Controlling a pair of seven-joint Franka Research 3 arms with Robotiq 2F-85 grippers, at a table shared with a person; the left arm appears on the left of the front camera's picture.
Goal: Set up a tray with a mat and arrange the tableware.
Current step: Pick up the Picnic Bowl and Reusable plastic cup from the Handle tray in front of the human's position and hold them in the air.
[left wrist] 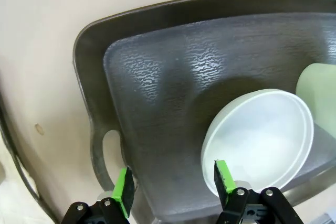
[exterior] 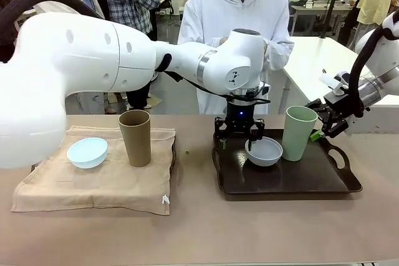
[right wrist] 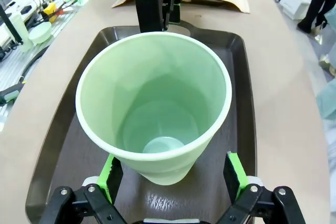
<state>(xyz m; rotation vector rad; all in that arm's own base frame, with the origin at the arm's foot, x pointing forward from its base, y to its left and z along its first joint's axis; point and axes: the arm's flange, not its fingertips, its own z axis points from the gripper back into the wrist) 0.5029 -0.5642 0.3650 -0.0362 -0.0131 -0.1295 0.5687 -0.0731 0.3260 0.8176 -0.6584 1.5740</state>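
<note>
Pale green cup (right wrist: pixel 152 103) stands upright between spread right fingers (right wrist: pixel 234 174); left fingers (left wrist: pixel 125 196) spread beside greyish-white bowl (left wrist: pixel 260 135)

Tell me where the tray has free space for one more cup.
Free: the near strip of the tray, in front of the white bowl and the green cup. Crowded: its far half, where both stand.

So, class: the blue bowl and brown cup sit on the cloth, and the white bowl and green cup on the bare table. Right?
Not quite. The front view shows the white bowl and green cup on the dark tray instead. The blue bowl and brown cup do sit on the cloth.
</note>
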